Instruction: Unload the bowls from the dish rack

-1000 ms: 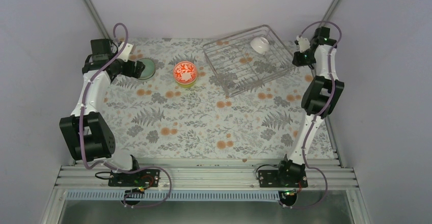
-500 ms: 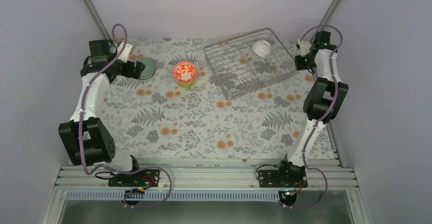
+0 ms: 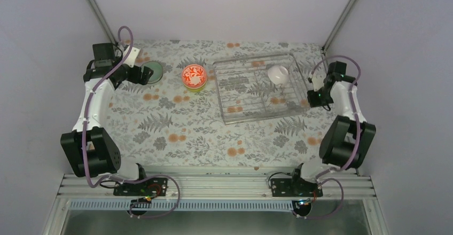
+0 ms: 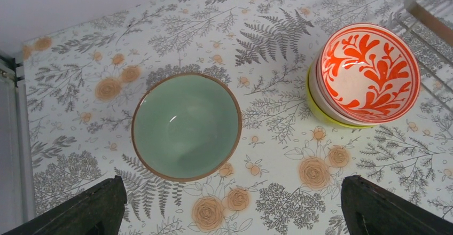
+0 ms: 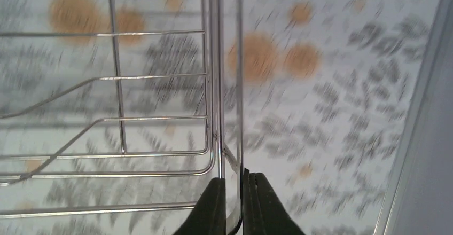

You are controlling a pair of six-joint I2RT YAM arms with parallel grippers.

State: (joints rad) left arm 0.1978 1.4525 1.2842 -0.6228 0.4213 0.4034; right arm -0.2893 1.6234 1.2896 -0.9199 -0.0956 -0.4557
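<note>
1. R tool [image 5: 235, 189]: clenched on the rim wire of the dish rack [image 3: 243, 88], one finger on each side of the wire. Grip is at the rack's R edge, right-centre of top view.
2. Rack sits on the floral worktop [image 3: 203, 133], upper right of centre in top view, turned a bit off square w/ the worktop edges.
3. One white bowl [image 3: 278, 74] is inside the rack, in its upper-R part. It looks tipped on its side.
4. L tool [image 4: 232, 192]: released, fingers spread wide, nothing btwn them. It hangs over the worktop at upper left of top view.
5. The mint green bowl [image 4: 186, 125] is upright on the worktop, centre-left of L wrist view, apart from both fingers.
6. The red-patterned bowl [image 4: 369, 72] is nested in the yellow-green bowl [image 4: 319, 108], upper right of L wrist view. The stack is on the worktop, near the mint one but not touching, and btwn it and the rack in top view.
7. R wrist view is blurry: wire grid fills its left half, worktop print shows on the right.
</note>
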